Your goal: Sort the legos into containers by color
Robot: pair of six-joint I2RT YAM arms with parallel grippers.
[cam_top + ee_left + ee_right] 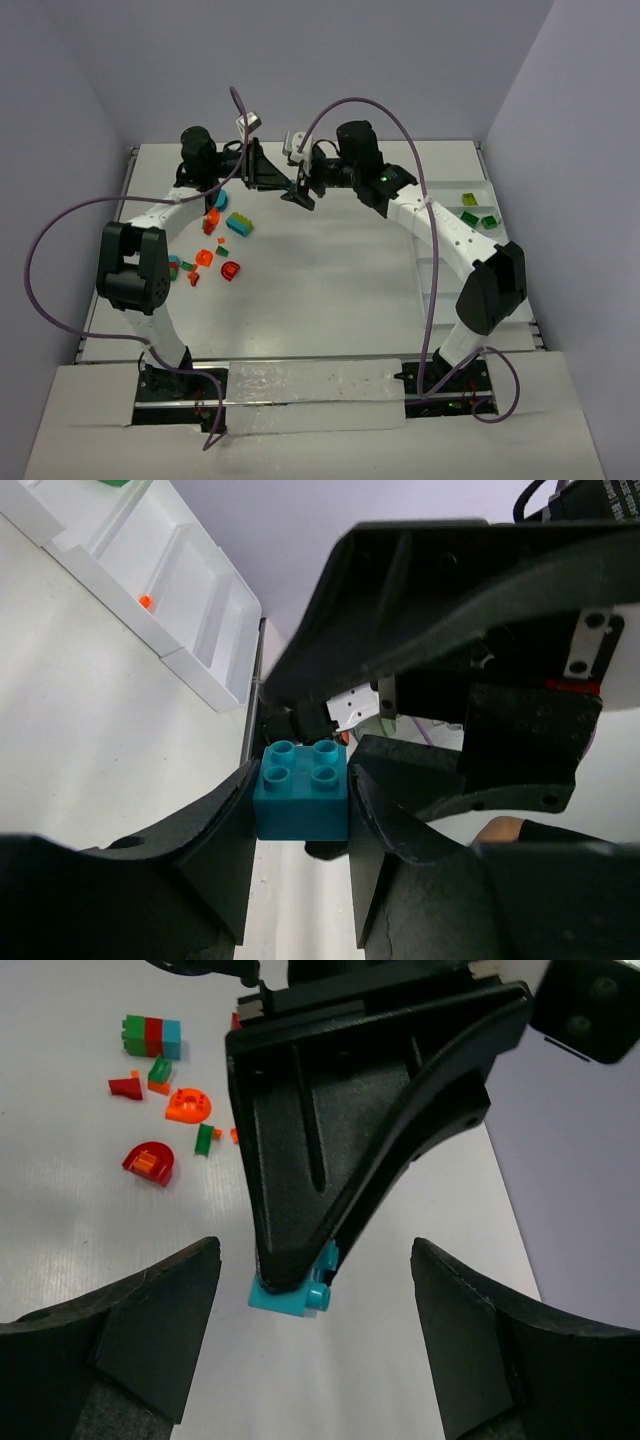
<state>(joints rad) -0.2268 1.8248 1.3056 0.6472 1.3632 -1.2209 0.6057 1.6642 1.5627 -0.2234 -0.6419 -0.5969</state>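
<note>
My left gripper (302,768) is shut on a teal-blue lego (300,792), studs toward the camera, held above the table. In the right wrist view the same lego (288,1297) pokes out below the left gripper's black fingers (330,1140). My right gripper (315,1252) stands open, its fingers wide on either side of that lego and not touching it. From above, the two grippers meet at the table's far middle, left gripper (285,181) against right gripper (300,193). The white containers (452,262) lie along the right edge, holding green legos (467,198).
Loose legos lie on the left of the table: an orange one (213,217), a teal one (239,224), a red arch (230,269), an orange round piece (187,1107), and a green-red-teal stack (152,1035). A small orange piece (145,601) sits in one tray compartment.
</note>
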